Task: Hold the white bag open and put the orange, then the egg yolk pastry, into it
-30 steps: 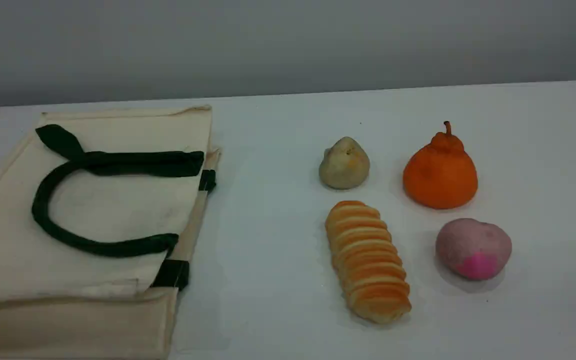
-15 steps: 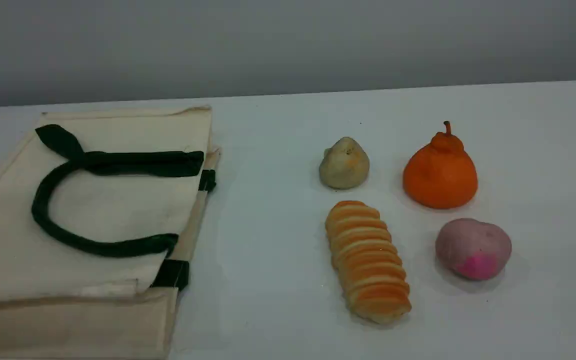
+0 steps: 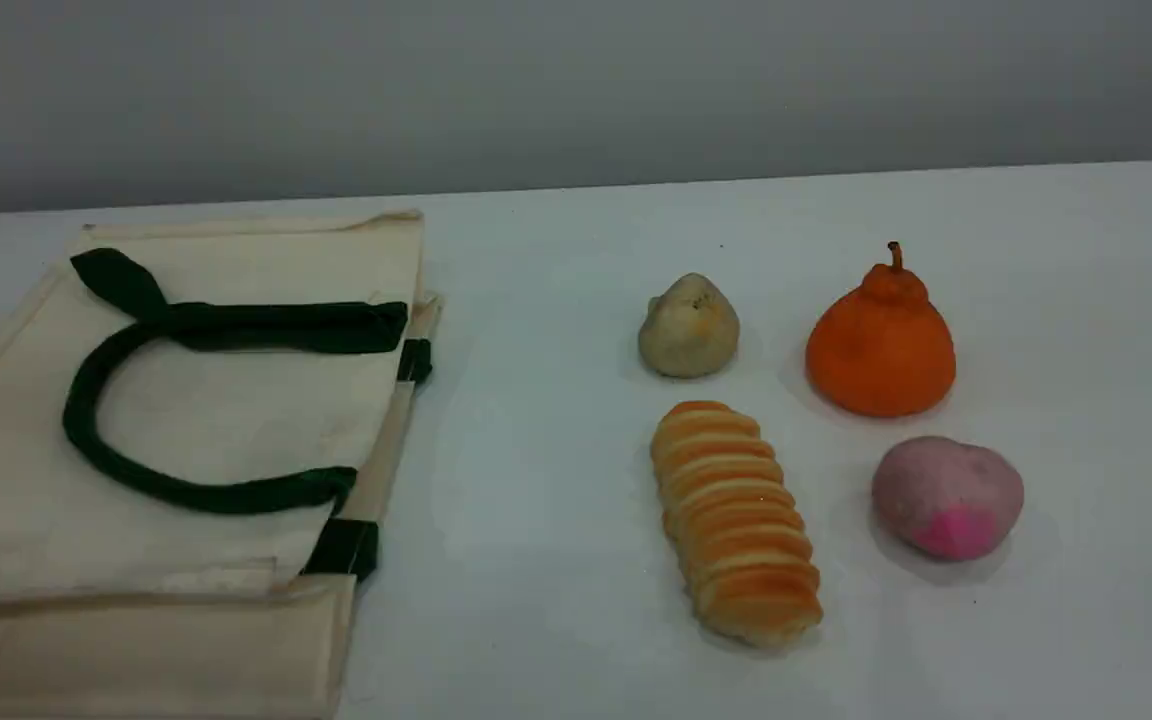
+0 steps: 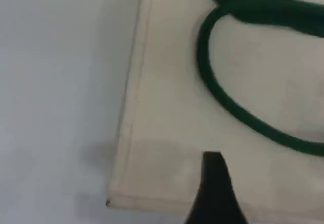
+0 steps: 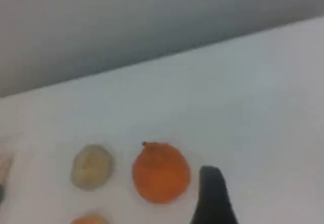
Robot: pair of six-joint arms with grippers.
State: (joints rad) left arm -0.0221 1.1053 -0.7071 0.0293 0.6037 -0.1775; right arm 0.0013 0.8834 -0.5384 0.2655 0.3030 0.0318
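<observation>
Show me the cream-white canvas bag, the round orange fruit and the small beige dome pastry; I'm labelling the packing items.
Cream-white canvas bag point(image 3: 236, 415): scene view, bare top panel inside the handle loop.
Round orange fruit point(image 3: 881, 350): scene view, middle of its body.
Small beige dome pastry point(image 3: 688, 330): scene view, middle of the dome.

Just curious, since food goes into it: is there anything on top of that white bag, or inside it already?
On the white bag lies only its own green strap handle. The bag lies flat and closed, so its inside cannot be seen.
</observation>
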